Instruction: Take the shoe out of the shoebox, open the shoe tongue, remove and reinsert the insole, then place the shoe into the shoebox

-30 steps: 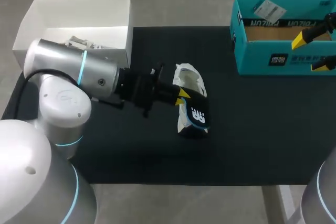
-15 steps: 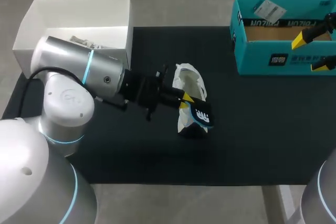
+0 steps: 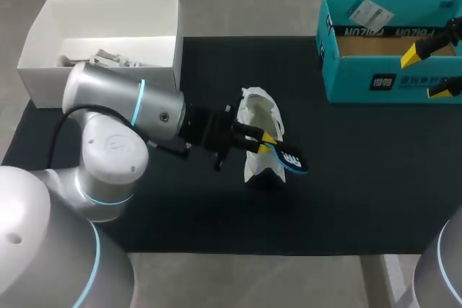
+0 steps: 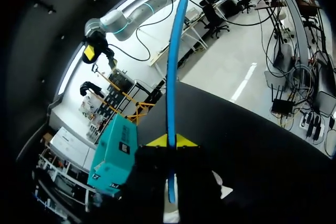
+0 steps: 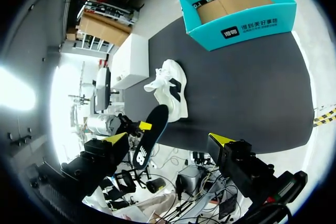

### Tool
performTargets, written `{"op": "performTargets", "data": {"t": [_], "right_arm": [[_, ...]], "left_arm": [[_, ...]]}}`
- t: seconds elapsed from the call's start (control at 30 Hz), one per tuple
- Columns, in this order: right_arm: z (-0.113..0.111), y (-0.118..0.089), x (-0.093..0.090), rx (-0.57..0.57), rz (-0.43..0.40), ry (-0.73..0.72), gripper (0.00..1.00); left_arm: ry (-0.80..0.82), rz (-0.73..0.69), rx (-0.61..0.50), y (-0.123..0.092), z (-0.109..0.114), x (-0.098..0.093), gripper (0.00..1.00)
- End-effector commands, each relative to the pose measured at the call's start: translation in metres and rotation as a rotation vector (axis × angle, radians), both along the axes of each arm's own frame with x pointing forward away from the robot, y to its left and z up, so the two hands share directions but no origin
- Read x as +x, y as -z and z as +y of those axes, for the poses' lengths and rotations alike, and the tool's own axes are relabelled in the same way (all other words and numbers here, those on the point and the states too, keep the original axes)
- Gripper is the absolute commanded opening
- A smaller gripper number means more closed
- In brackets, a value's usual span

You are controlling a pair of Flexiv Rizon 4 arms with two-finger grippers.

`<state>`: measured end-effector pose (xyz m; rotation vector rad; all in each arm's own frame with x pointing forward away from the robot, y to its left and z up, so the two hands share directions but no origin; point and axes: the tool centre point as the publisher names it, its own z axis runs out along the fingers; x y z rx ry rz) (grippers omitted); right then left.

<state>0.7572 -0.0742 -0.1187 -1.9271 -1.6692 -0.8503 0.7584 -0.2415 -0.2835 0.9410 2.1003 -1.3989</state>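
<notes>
Left gripper (image 3: 266, 142) is closed on the insole (image 3: 291, 159): in the left wrist view the insole is seen edge-on as a thin blue strip, pinched between the two yellow tips and running straight out ahead of them. In the head view the insole is held well above the table, seen over the shoe's middle and right side, with its free end pointing toward the right side of the table; dark top face, blue edge and a white mark can be made out. Whether the insole touches the shoe cannot be told. The shoe, white, is lying on the black mat (image 3: 361, 178) near the table's middle, outside the shoebox (image 3: 361, 81) and well apart from it. The shoebox, teal and open-topped, is set at the mat's far right corner; a paper tag is seen at its back wall. A white box (image 3: 108, 1) is set at the far left corner, with small items inside that cannot be made out. The left arm (image 3: 123, 106) is laid across the mat's left part, just in front of the white box. Right gripper (image 3: 429, 72) is seen at the right edge over the shoebox's front wall, fingers spread wide, nothing held between them.
</notes>
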Motion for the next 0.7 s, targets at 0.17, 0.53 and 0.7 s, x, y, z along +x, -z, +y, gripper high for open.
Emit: {"op": "performTargets", "data": {"t": [0.17,0.53,0.7], "right_arm": [[0.000,0.000,0.000,-0.001,0.001,0.001,1.00],[0.000,0.000,0.000,-0.001,0.001,0.001,1.00],[0.000,0.000,0.000,-0.001,0.001,0.001,1.00]], "left_arm": [[-0.035,0.006,0.028,0.020,0.004,0.017,0.00],[-0.039,0.043,0.017,0.033,0.012,0.034,0.00],[-0.040,0.056,0.021,0.037,0.011,0.042,0.00]]}}
